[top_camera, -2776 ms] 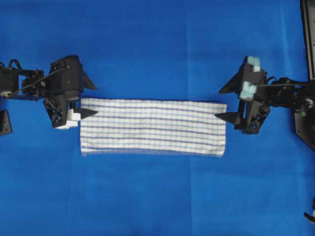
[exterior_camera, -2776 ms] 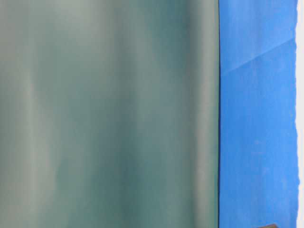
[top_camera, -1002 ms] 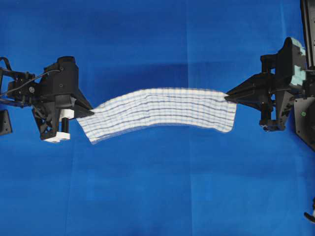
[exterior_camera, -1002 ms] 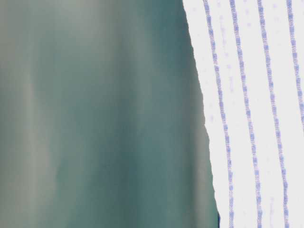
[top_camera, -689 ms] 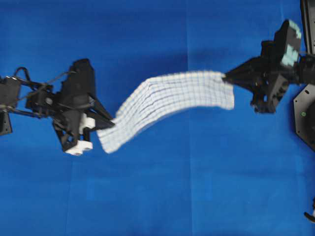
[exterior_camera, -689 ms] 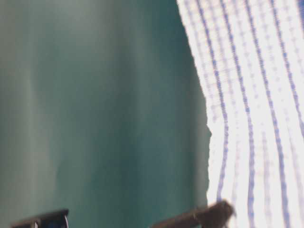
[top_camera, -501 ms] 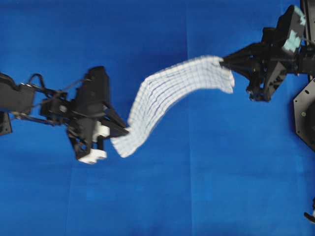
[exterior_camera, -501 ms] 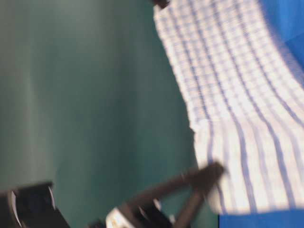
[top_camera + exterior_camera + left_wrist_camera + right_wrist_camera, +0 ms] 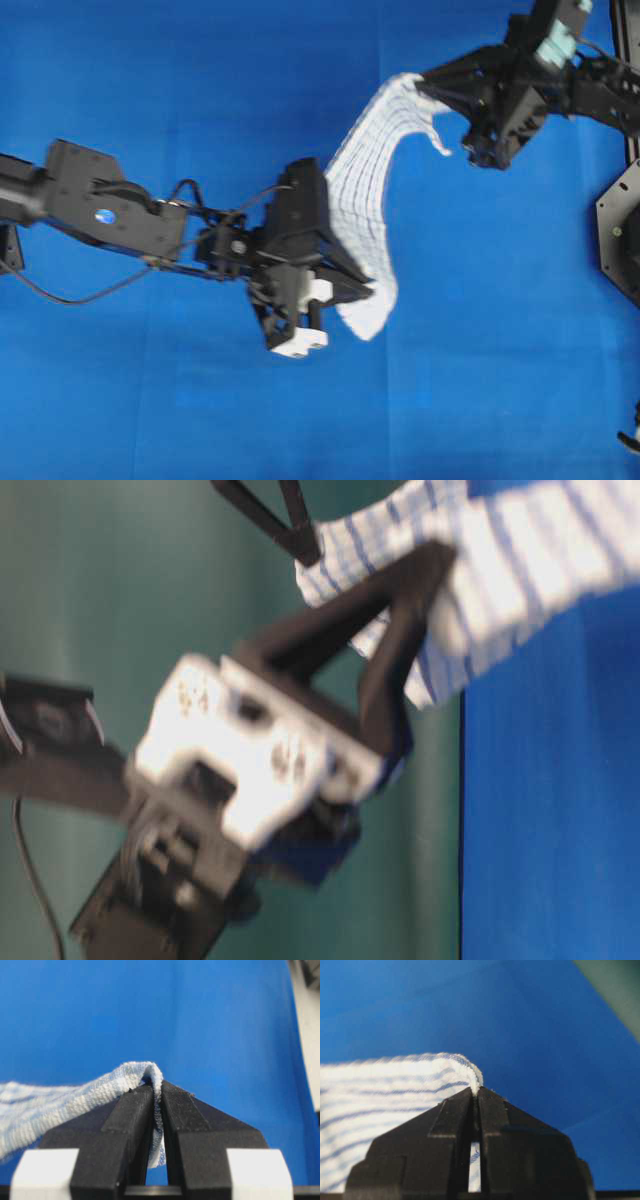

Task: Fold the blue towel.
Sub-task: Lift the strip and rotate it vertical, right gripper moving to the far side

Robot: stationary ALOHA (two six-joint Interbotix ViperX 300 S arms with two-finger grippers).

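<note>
Blue cloth covers the desk (image 9: 150,420) under both my arms. My left end effector (image 9: 368,290) sits near the middle, clamped together on one short end of the white woven towel with thin blue stripes (image 9: 362,190). That towel hangs clear of the desk, twisting as it arcs up and right toward the far side. My right end effector (image 9: 422,82) pinches its other end, jaws closed on the hem.
</note>
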